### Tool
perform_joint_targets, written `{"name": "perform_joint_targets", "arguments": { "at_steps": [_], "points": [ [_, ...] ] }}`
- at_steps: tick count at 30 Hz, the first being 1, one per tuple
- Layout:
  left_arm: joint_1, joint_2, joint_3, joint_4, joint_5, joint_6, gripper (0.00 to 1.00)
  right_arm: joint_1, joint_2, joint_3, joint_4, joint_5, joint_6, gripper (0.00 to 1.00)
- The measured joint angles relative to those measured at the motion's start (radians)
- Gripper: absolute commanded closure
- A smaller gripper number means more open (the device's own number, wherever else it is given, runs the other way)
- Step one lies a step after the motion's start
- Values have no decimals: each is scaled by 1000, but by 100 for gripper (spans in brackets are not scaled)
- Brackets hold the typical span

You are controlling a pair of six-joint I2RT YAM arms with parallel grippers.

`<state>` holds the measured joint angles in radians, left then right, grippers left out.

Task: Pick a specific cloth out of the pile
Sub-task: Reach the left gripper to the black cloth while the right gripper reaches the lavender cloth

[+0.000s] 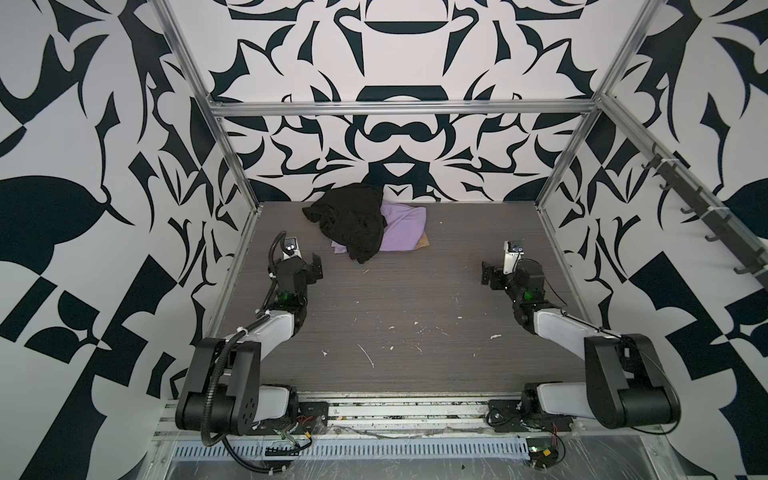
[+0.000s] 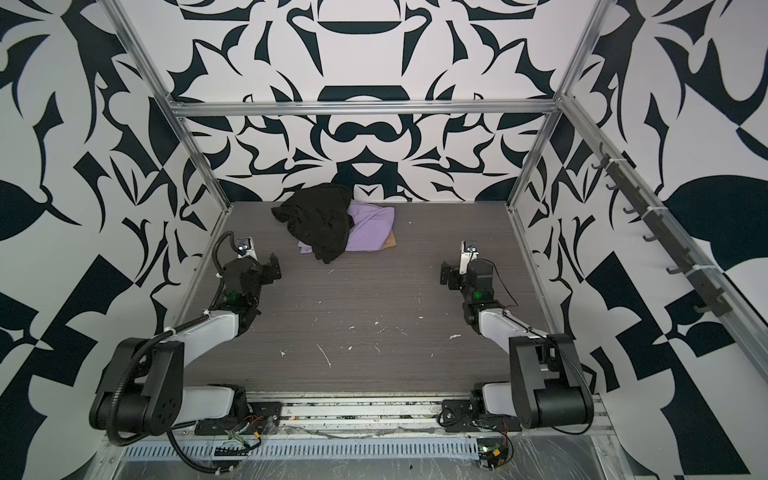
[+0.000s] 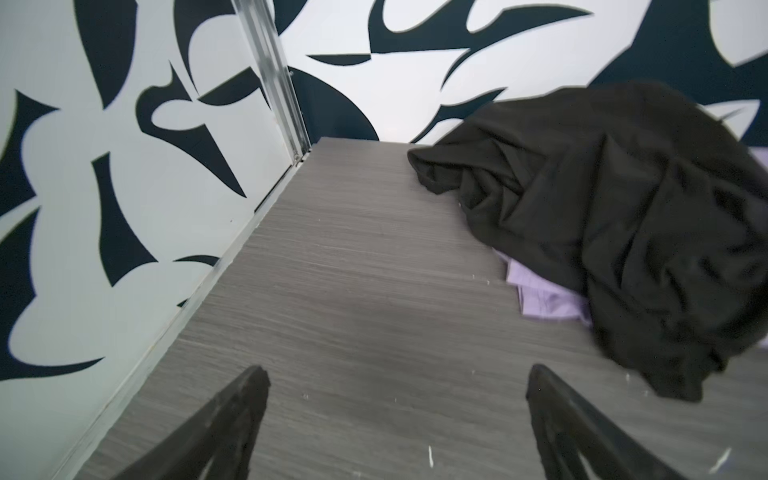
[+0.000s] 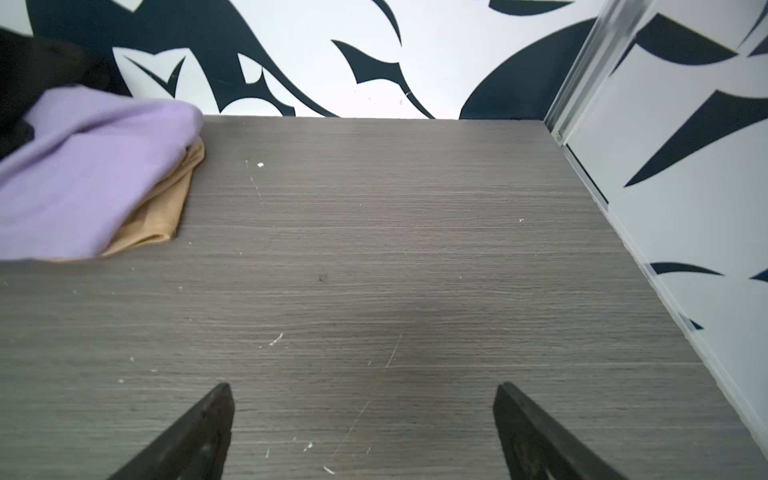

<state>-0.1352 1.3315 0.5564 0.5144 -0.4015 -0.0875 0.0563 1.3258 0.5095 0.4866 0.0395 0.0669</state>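
Note:
The pile sits at the far middle of the grey table [image 1: 415,316], against the back wall. A crumpled black garment [image 1: 353,220] [image 2: 322,224] [image 3: 623,216] lies on top and covers the left part of the lavender cloth [image 1: 405,228] [image 2: 372,232] [image 4: 83,178]. One lavender corner [image 3: 544,295] pokes out under the black fabric. A tan garment [image 1: 423,242] [image 4: 166,216] lies underneath, with only its right edge showing. My left gripper [image 1: 314,266] [image 3: 398,370] hovers open, near and to the left of the pile. My right gripper [image 1: 487,274] [image 4: 363,386] is open, well to the pile's right. Both are empty.
Patterned walls and an aluminium frame [image 1: 232,166] close in the table on three sides. A rail of black hooks [image 1: 702,216] runs along the right frame. White flecks [image 1: 365,355] dot the table's near half. A slotted cable tray [image 1: 353,451] lies along the front edge.

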Motion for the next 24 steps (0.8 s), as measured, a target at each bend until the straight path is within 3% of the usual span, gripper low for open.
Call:
{"name": "perform_joint_targets", "arguments": {
  "at_steps": [6,11,24],
  "points": [
    [-2,32,214,-298,37,-105,0,0,30,148,-163,-30,130,0],
    [-11,73,285,-454,89,-177,1,0,92,228,-259,-79,254,1],
    [-14,124,401,-680,240,-313,0,1,289,389,-384,-310,492,1]
  ]
}}
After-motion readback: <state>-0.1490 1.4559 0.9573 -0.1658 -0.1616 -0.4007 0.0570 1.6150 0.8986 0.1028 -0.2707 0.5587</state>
